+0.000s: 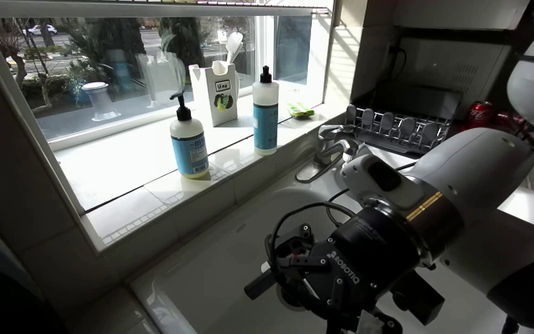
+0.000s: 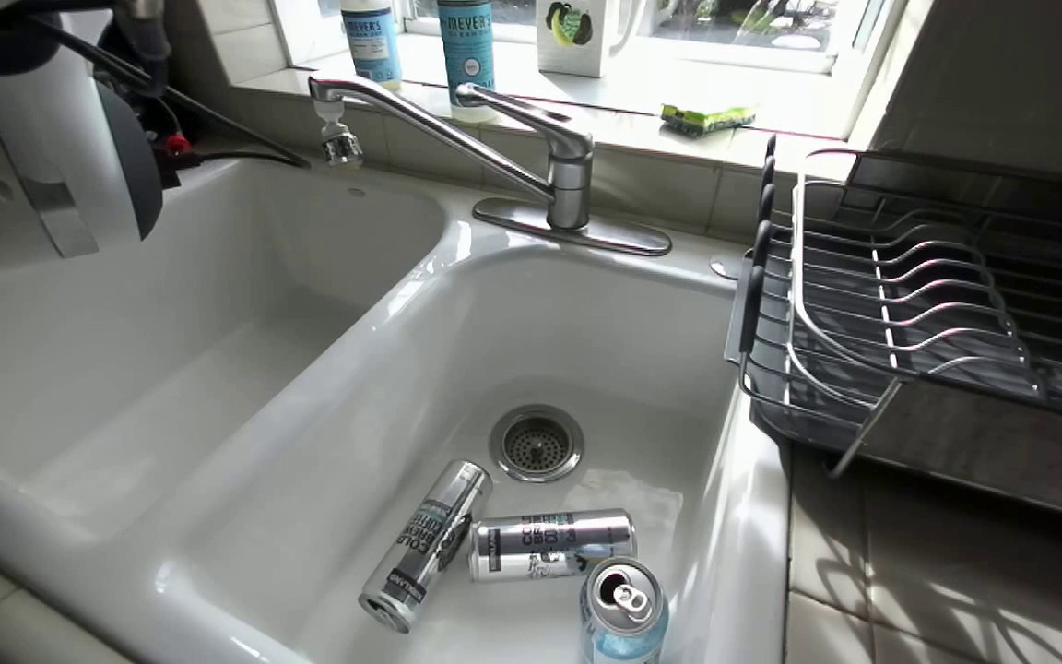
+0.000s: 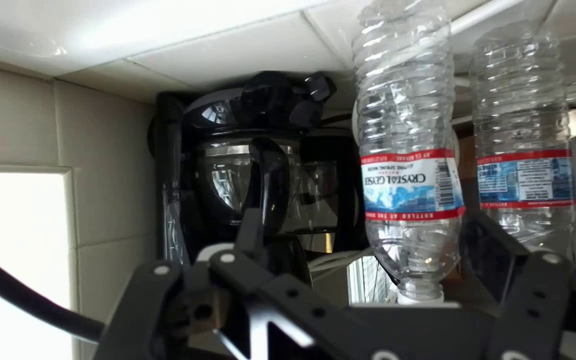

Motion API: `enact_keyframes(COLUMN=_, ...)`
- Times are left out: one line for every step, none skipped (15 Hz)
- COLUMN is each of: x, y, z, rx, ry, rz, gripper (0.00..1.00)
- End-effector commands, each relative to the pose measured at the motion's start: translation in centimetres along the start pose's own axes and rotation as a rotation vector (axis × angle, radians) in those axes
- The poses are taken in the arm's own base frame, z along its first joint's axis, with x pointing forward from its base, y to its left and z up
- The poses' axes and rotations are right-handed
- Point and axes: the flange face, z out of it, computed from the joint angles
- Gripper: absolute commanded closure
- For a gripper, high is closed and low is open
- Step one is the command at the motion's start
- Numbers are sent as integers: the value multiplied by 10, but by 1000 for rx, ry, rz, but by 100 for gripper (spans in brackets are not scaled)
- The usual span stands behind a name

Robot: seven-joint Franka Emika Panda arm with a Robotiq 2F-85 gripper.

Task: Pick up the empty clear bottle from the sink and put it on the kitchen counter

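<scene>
The wrist view stands upside down. A clear bottle with a blue and red label (image 3: 413, 187) stands upright on the white tiled kitchen counter (image 3: 253, 45). A second, similar clear bottle (image 3: 525, 180) stands beside it. I cannot tell which one the task means. My gripper (image 3: 368, 225) is open; the first bottle shows between its fingers, nearer the right one, and no contact is visible. In an exterior view the gripper (image 1: 315, 304) hangs over a basin of the white sink (image 1: 202, 273), holding nothing visible. The sink also shows in an exterior view (image 2: 310, 369); no clear bottle shows there.
Three cans (image 2: 425, 544) lie or stand in the basin with the drain (image 2: 536, 443). The chrome faucet (image 2: 570, 175) rises behind. A dish rack (image 2: 909, 295) borders the sink. Soap bottles (image 1: 190, 148) stand on the window ledge. A black coffee maker (image 3: 238, 115) stands near the clear bottles.
</scene>
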Motion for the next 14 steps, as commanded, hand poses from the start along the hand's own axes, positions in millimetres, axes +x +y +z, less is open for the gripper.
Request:
enact_keyframes(x=2, y=-10, z=-3, rx=-75, ry=-82, rz=-5, gripper=0)
enact_keyframes(x=2, y=-12, z=-3, rx=-92, ry=-99, rz=-8, gripper=0)
enact_keyframes(x=2, y=-16, z=-2, rx=-90, ry=-120, rz=-6, gripper=0)
enact_keyframes(x=1, y=-21, z=-1, rx=-80, ry=-137, rz=-7, gripper=0)
enact_keyframes(x=0, y=-23, z=-1, rx=-91, ry=-161, rz=-13, gripper=0)
enact_keyframes(x=-1, y=-27, z=0, rx=-78, ry=-184, rz=-11, gripper=0)
enact_keyframes(x=-2, y=-28, z=1, rx=-86, ry=-203, rz=-14, gripper=0)
enact_keyframes(x=-2, y=-30, z=1, rx=-86, ry=-218, rz=-16, gripper=0)
enact_keyframes(x=-2, y=-31, z=0, rx=-89, ry=-224, rz=-24, gripper=0)
enact_keyframes(x=3, y=-26, z=0, rx=-58, ry=-171, rz=-26, gripper=0)
enact_keyframes(x=4, y=-26, z=0, rx=-59, ry=-173, rz=-29, gripper=0)
enact_keyframes(x=4, y=-26, z=0, rx=-60, ry=-172, rz=-28, gripper=0)
enact_keyframes(x=4, y=-25, z=0, rx=-60, ry=-170, rz=-26, gripper=0)
enact_keyframes(x=4, y=-25, z=0, rx=-59, ry=-168, rz=-25, gripper=0)
